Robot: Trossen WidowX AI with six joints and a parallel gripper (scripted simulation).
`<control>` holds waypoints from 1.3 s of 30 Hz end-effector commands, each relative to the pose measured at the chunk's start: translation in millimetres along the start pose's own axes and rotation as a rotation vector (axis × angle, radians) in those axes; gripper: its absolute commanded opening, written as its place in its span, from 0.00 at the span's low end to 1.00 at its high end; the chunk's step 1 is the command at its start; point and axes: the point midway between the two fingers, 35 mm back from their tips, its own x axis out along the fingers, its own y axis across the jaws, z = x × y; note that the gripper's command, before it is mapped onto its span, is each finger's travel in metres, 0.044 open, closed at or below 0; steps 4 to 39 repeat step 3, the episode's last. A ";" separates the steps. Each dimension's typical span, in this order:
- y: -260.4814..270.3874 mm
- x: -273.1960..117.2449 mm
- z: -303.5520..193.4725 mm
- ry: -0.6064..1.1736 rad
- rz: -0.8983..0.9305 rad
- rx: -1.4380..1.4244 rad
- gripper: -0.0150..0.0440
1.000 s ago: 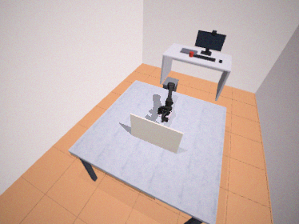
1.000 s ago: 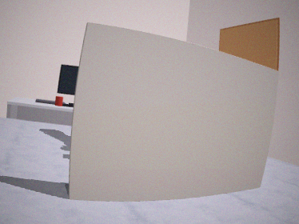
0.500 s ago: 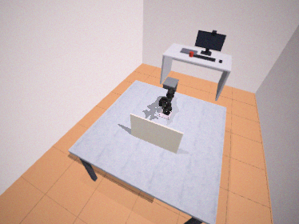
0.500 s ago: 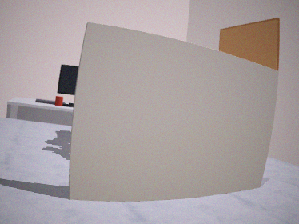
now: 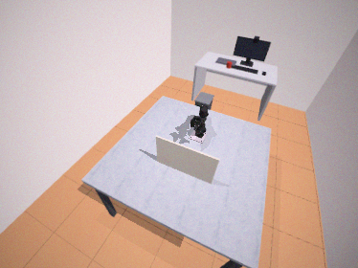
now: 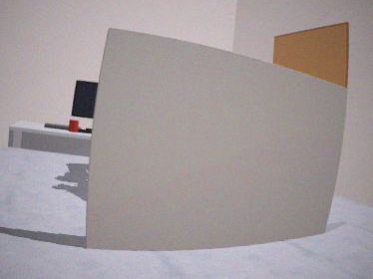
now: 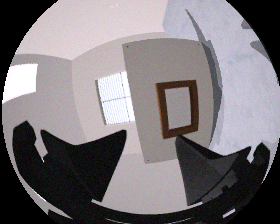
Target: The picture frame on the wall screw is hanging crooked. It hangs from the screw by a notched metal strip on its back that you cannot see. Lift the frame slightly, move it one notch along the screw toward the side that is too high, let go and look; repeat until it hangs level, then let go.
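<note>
The brown picture frame (image 7: 161,111) hangs on the grey upright panel (image 5: 187,160) (image 6: 214,144) (image 7: 141,70) and shows only in the wrist view, right of centre. Its edges run close to parallel with the panel's edges; the lens bends the view, so I cannot tell a small tilt. The screw and the notched strip are hidden. My gripper (image 7: 151,136) is open and empty, back from the panel, its right fingertip overlapping the frame's lower edge in view only. In the top view the arm (image 5: 198,124) stands behind the panel; the panel hides the frame in the top and exterior views.
The panel stands on the pale table (image 5: 124,139) (image 6: 40,259) (image 7: 245,100). A white desk (image 5: 206,63) with a monitor (image 5: 252,49) (image 6: 85,99) and a red cup (image 5: 229,64) (image 6: 74,126) stands beyond the table. An orange-brown board (image 6: 311,50) shows behind the panel.
</note>
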 end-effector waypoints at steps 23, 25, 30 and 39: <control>1.2 -0.5 0.3 -0.003 0.003 0.004 0.69; 1.2 -0.5 0.3 -0.003 0.003 0.004 0.69; 1.2 -0.5 0.3 -0.003 0.003 0.004 0.69; 1.2 -0.5 0.3 -0.003 0.003 0.004 0.69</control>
